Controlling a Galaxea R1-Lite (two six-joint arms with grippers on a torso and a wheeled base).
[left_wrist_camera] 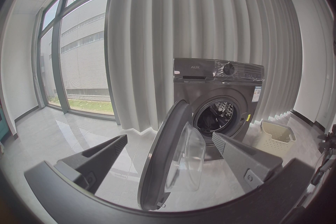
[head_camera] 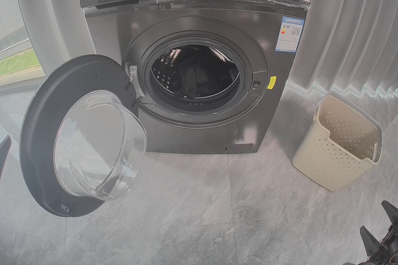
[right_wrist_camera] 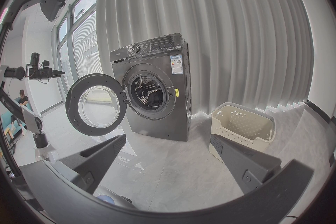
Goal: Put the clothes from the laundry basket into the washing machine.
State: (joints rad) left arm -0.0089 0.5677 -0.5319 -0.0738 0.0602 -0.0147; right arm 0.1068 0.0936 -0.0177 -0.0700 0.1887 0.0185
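Head view: clothes (head_camera: 195, 75) lie inside washer (head_camera: 124, 30); basket (head_camera: 331, 162) beside it looks empty. Both released, holding nothing: left pincer (left_wrist_camera: 168, 136), right pincer (right_wrist_camera: 167, 137). I'd watch the open door (head_camera: 41, 133): the left arm could clip it.

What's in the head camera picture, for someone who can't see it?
A grey washing machine stands with its round door swung open and dark clothes inside. A cream laundry basket sits on the floor beside it.
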